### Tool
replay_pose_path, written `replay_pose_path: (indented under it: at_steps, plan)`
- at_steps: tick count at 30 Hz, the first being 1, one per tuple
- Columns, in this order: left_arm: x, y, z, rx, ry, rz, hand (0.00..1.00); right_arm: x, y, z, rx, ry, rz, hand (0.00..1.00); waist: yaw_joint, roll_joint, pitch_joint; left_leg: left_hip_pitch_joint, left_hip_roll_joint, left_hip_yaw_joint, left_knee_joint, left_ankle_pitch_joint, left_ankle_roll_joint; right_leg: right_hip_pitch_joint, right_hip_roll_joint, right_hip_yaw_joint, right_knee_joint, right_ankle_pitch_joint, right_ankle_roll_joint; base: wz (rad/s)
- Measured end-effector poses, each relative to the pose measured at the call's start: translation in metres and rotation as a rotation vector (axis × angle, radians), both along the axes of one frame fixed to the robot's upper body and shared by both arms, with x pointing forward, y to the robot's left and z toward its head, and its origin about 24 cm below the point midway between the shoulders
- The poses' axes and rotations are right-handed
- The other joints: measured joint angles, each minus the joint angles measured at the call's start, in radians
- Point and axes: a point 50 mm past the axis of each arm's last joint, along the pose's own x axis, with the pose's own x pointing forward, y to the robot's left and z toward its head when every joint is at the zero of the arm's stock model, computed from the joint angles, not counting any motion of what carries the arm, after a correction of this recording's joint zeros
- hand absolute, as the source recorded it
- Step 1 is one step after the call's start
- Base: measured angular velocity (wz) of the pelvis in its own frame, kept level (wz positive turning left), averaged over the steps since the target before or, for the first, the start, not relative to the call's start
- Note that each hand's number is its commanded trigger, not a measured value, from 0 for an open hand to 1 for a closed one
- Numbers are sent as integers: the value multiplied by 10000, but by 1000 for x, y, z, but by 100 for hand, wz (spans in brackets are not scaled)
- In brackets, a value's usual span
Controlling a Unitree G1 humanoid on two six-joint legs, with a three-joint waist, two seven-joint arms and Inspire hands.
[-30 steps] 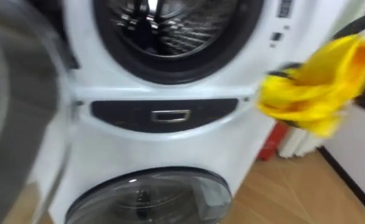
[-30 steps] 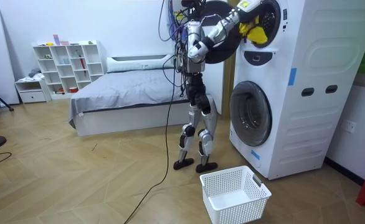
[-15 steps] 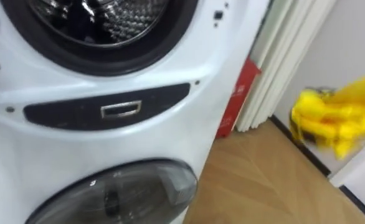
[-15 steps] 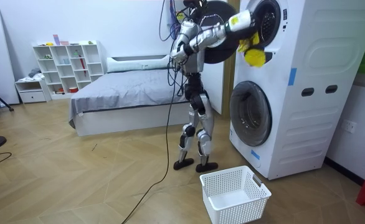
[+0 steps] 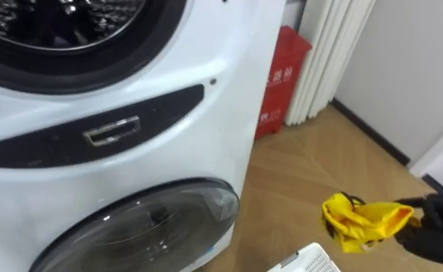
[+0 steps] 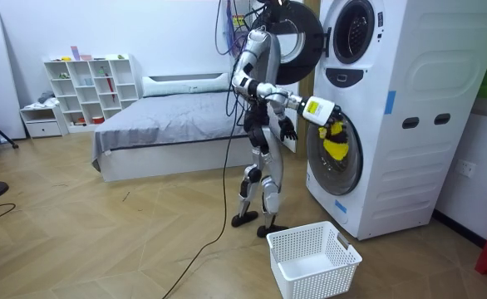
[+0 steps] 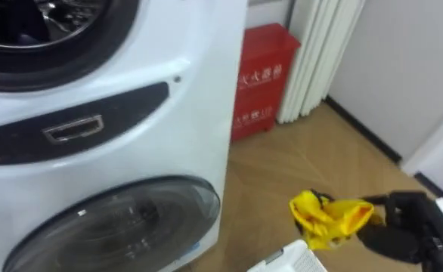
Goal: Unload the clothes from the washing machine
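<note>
Robot stands before stacked washing machine (image 6: 376, 116); bed (image 6: 160, 133) behind robot, shelf unit (image 6: 90, 87) at room view's far left. Basket (image 6: 313, 259) on floor before lower door (image 5: 131, 227). Cloth (image 5: 365, 221) in right hand (image 5: 437, 227), right of lower door, near basket's corner. Box (image 5: 282, 83) and curtain (image 5: 323, 60) right of washing machine.

Right hand (image 5: 435, 224) matte black, next to the washing machine (image 6: 393, 116); white forearm cuff with yellow-green patch behind it. Arms and legs silver-grey, joints and feet dark. Blue-red cable bundle overhead; dark cable trails across floor away from the machine.
</note>
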Motion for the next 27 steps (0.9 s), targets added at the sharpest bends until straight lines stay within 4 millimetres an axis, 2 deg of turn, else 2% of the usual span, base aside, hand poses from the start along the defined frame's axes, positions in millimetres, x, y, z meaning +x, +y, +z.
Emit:
replay_pose_path:
  at_steps: [3,5,8,13,19,20,21,22,27]
  plan:
    - [2,-5,-1,-303,-125,-67,0,6,-7,-9,147,179,-566,100,32,372,-4,-74,12,-101,0,3,-3,-12,5,-40,-61,31,-12,5]
    - [4,-9,0,-470,-361,-39,0,7,-11,-14,206,272,-1033,100,25,693,-61,-244,-45,-168,49,6,1,-173,-32,-100,-45,30,-12,8]
    - [9,-14,0,-776,-621,188,0,16,-8,-21,345,326,-1244,100,47,946,-66,-551,-68,-203,64,81,47,-516,-118,-133,76,30,-15,5]
    - [13,-22,-1,-1099,-723,210,0,22,-4,-37,440,877,-1405,100,59,1001,-67,-919,-194,-294,56,205,30,-897,-159,-154,156,65,-74,3]
    - [16,-24,-1,-1129,-744,209,0,24,-7,-39,304,762,-2006,100,68,979,-38,-1286,-250,-449,109,266,8,-1366,-184,-94,463,-23,-167,0]
    - [16,-24,-1,-1134,-760,185,0,25,-7,-39,285,770,-2162,56,71,981,-36,-1373,-250,-472,131,270,3,-1452,-181,-97,457,-35,-184,0]
    - [17,-24,-1,-1132,-775,172,0,24,-7,-40,271,766,-2220,33,69,982,-35,-1423,-249,-480,156,270,2,-1510,-177,-80,445,-38,-188,0]
    - [16,-25,-1,-1134,-745,117,0,24,-6,-42,262,780,-2321,0,61,983,-29,-1499,-227,-484,227,274,-4,-1546,-155,-34,448,-33,-204,-8]
    - [17,-30,-3,-1561,-869,588,0,23,7,-53,625,878,-2552,0,-28,1011,-1,-1573,-206,-757,281,278,-12,-1548,-70,78,461,-12,-255,-9]
